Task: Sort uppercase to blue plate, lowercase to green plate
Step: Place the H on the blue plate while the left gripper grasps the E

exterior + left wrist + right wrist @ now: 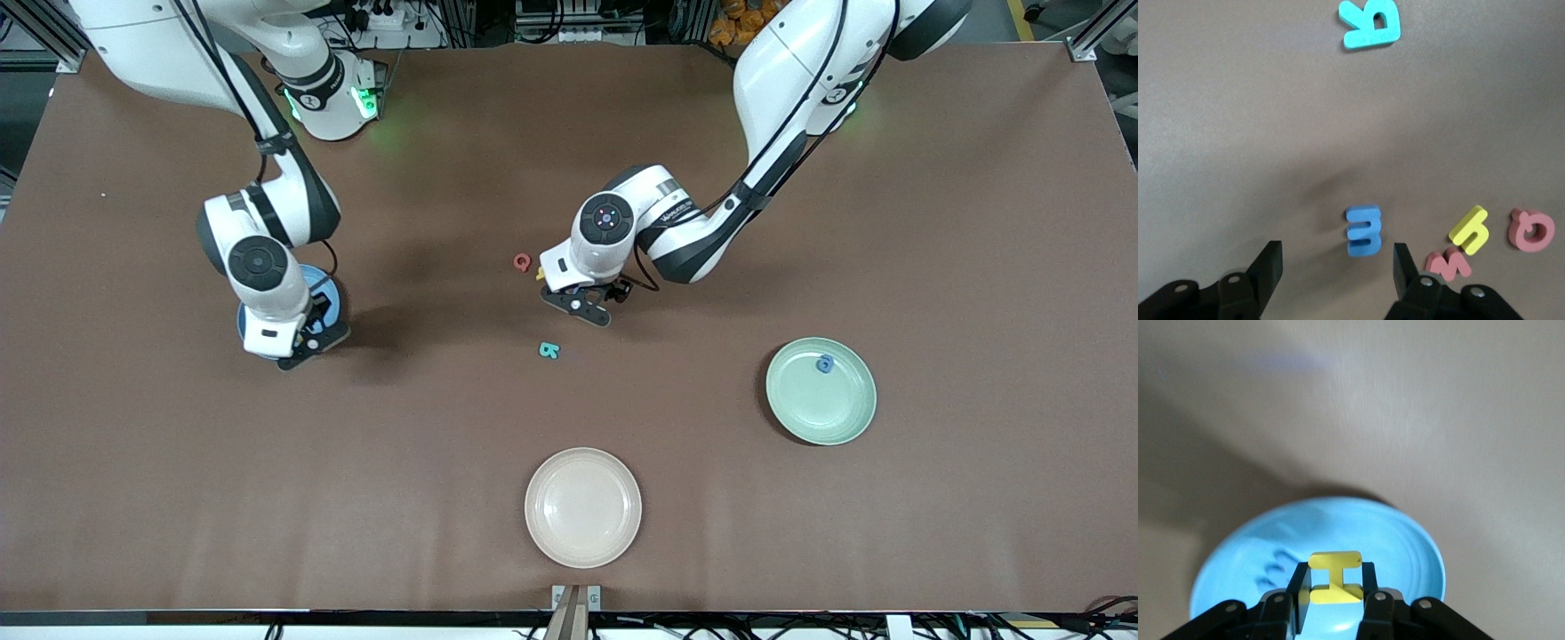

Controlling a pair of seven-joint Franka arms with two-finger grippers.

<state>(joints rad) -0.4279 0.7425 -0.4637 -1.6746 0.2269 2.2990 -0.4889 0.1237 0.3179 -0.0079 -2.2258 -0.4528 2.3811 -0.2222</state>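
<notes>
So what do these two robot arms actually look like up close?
Both arms are glossy white with rounded shells and dark grey joints, and black cables strapped along them. Round dark caps sit on the wrists; the left arm's shows small coloured dots. Green lights glow near the bases. The left gripper and right gripper are black, each with two flat fingers.

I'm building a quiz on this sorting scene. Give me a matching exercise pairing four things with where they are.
1. yellow H
2. blue rounded letter
3. blue three-pronged letter
4. cream plate

A. on the green plate
B. nearest the front camera
C. gripped by the right tool over the blue plate
D. on the table between the left tool's fingers

Pairs: 1-C, 2-A, 3-D, 4-B
</notes>
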